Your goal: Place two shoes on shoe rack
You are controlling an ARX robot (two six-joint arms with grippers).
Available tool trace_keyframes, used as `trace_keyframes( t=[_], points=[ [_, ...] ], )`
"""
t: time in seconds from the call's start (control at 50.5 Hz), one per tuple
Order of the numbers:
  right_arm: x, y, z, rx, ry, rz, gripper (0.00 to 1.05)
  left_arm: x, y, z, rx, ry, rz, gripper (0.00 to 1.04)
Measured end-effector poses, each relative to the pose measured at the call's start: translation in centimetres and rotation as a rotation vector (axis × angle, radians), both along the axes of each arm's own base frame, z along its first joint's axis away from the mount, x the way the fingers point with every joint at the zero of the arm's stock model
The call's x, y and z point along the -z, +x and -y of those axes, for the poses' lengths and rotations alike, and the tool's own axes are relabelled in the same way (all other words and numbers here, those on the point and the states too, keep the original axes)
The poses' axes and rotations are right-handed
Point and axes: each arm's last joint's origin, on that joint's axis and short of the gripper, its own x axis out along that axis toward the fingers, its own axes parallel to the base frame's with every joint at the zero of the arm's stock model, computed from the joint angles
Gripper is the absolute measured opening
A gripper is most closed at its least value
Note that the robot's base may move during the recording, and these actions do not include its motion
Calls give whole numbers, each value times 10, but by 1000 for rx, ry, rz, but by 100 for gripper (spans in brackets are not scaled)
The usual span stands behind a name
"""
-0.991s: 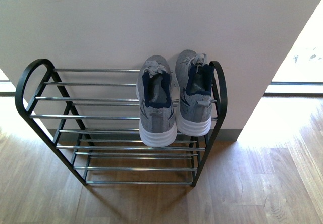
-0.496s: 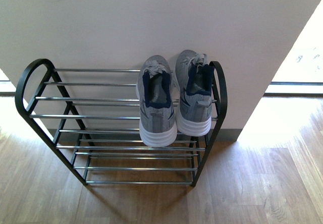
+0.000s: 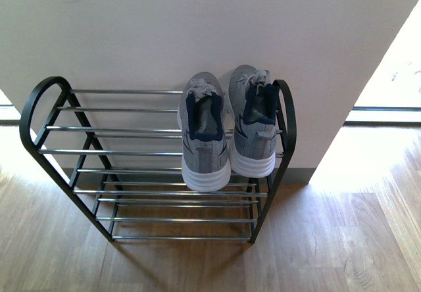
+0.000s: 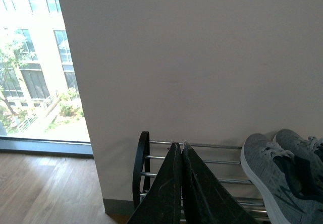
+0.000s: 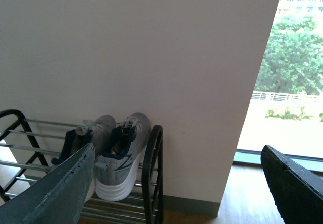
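Two grey knit sneakers with navy lining and white soles rest side by side on the top tier of the shoe rack [image 3: 46, 129], at its right end: the left shoe [image 3: 204, 134] and the right shoe [image 3: 254, 124], heels toward me. No arm shows in the front view. In the left wrist view my left gripper [image 4: 181, 146] is shut with nothing in it, held back from the rack [image 4: 143, 156], the shoes [image 4: 275, 176] off to one side. In the right wrist view my right gripper [image 5: 181, 156] is wide open and empty, away from the shoes [image 5: 121, 158].
The rack stands against a white wall [image 3: 197, 29] on a wooden floor [image 3: 329, 239]. Bright windows reaching the floor flank the wall on both sides [image 3: 395, 75]. The rack's lower tiers [image 3: 177, 219] and the left part of its top tier hold nothing.
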Motion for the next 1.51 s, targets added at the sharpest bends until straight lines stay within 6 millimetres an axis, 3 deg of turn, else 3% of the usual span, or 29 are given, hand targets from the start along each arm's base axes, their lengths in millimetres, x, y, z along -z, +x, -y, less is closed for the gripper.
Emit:
trace_keyframes(
  t=[0.892,1.031,1.387,1.506],
  points=[
    [0,0,0,0,0,0,96,4,-15,0,-1,0,-17,2],
    [0,0,0,0,0,0,96,4,-15,0,-1,1,-17,23],
    [0,0,0,-5,0,0,96,4,-15,0,-5,2,-17,96],
    [0,0,0,3,1,1,96,4,-15,0,5,3,-17,95]
  ],
)
